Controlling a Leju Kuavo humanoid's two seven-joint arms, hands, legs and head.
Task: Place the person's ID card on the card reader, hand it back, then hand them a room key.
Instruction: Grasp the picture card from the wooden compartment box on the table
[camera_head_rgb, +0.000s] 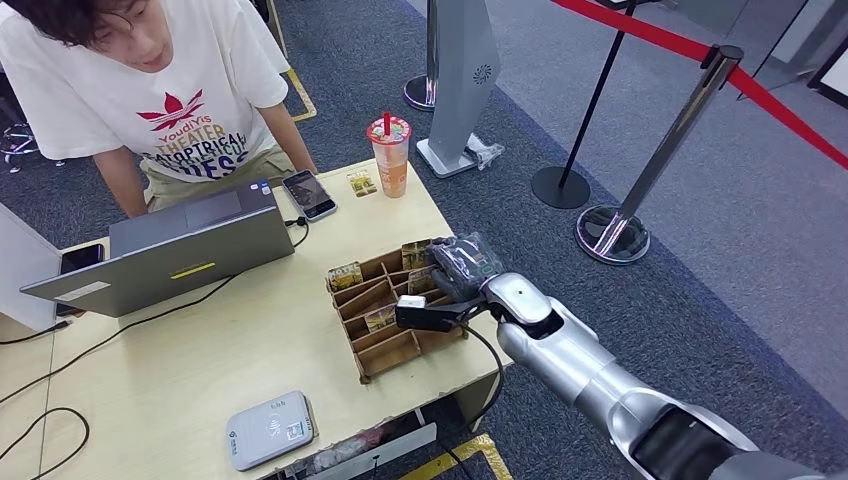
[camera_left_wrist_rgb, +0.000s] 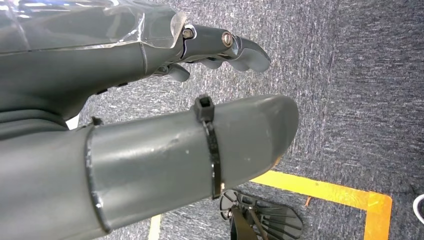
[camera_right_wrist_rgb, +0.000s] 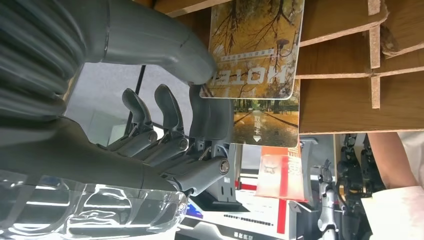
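Right hand (camera_head_rgb: 462, 268) reaches over the card rack (camera_head_rgb: 385, 345) at the desk (camera_head_rgb: 200, 360) edge; reader (camera_head_rgb: 268, 428) near front, laptop (camera_head_rgb: 170, 250), phone (camera_head_rgb: 309, 193), drink (camera_head_rgb: 389, 155), person (camera_head_rgb: 150, 90) behind; grey carpet, stanchions (camera_head_rgb: 640, 180). Left hand (camera_left_wrist_rgb: 150, 125) hangs over carpet, fingers apart, holding nothing. Right wrist: thumb (camera_right_wrist_rgb: 165, 45) and finger pinch a key card (camera_right_wrist_rgb: 255, 45) sticking out of the rack.

Right hand (camera_head_rgb: 455, 285) pinching (left hand (camera_left_wrist_rgb: 150, 100) slack)

Room key (camera_right_wrist_rgb: 255, 47): card printed with autumn trees and "HOTEL", standing in wooden organizer (camera_head_rgb: 385, 330). Card reader (camera_head_rgb: 270, 429): white, lying flat near table edge.
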